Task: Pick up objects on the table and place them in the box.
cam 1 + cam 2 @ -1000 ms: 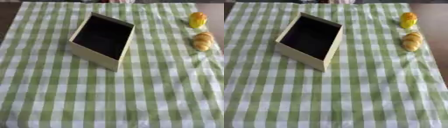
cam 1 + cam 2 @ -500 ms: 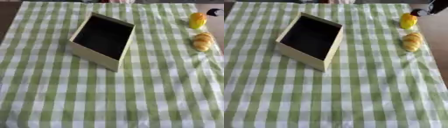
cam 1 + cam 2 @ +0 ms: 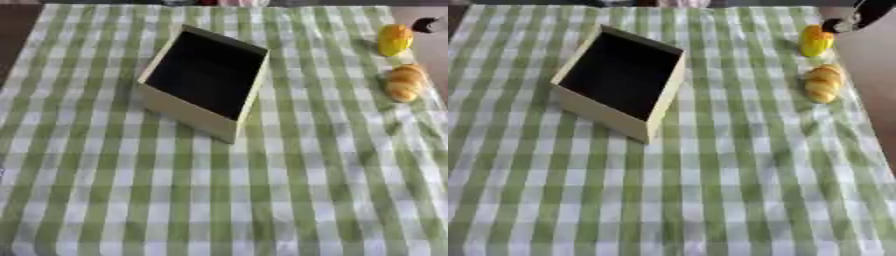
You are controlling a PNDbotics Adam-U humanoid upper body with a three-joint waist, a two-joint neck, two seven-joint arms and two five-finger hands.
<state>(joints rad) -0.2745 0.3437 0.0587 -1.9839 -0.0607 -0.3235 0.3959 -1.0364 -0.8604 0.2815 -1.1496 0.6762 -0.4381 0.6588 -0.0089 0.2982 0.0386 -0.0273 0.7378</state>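
A cream box (image 3: 203,84) with a dark inside lies open on the green checked cloth, left of centre. A yellow-orange object (image 3: 394,39) stands near the cloth's far right edge. Just in front of it lies a tan, bread-like piece (image 3: 403,83). My right hand (image 3: 859,16) enters at the upper right corner as a dark shape, just right of and above the yellow object, apart from it; its fingers cannot be made out. My left hand shows in no view.
The green and white checked cloth (image 3: 219,190) covers the table. Bare brown tabletop (image 3: 872,65) shows beyond the cloth's right edge. Small things sit at the far edge, too indistinct to name.
My right hand has come further into view at the upper right corner, closer to the yellow object. The box and both objects have not moved.
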